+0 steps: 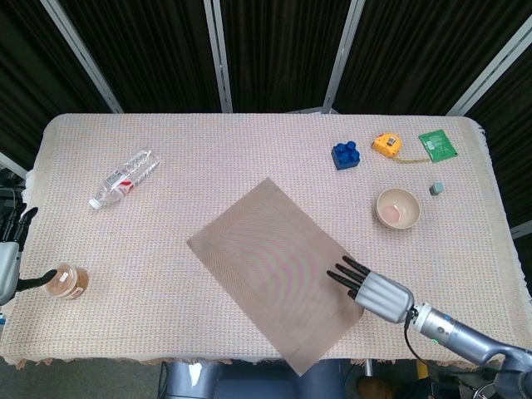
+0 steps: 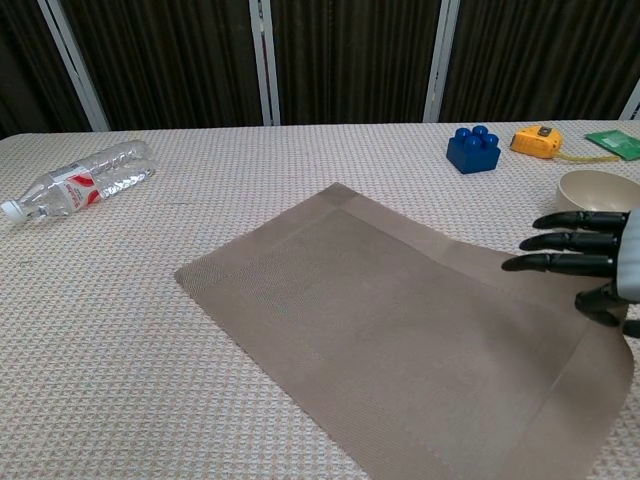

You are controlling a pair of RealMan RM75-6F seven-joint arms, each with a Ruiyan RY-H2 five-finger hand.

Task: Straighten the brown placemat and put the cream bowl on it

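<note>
My right hand [image 1: 372,288] is pulling the brown placemat round by its near right edge, dark fingers [image 2: 560,240] held out straight and close together over the weave. From the chest view the thumb seems to sit under the mat's edge, which lifts a little there, so I read it as a pinch on the mat, though the view cuts the hand off at the frame's border. The placemat lies skewed on the table [image 1: 166,241], one corner pointing toward the far side and another hanging over the near edge.

The cream bowl [image 1: 398,208] stands upright to the right of the mat, apart from it, beyond my right hand. A blue toy brick [image 1: 346,155], a yellow tape measure [image 1: 386,145] and a green packet [image 1: 439,144] lie near the far right corner, with a small grey block [image 1: 435,189] just beside the bowl.

My left hand [image 1: 8,249] is at the table's left edge, mostly out of frame, fingers apart, next to a small amber jar [image 1: 65,282]; I cannot tell if it touches the jar. An empty clear plastic bottle [image 1: 123,179] lies on its side toward the far left.
</note>
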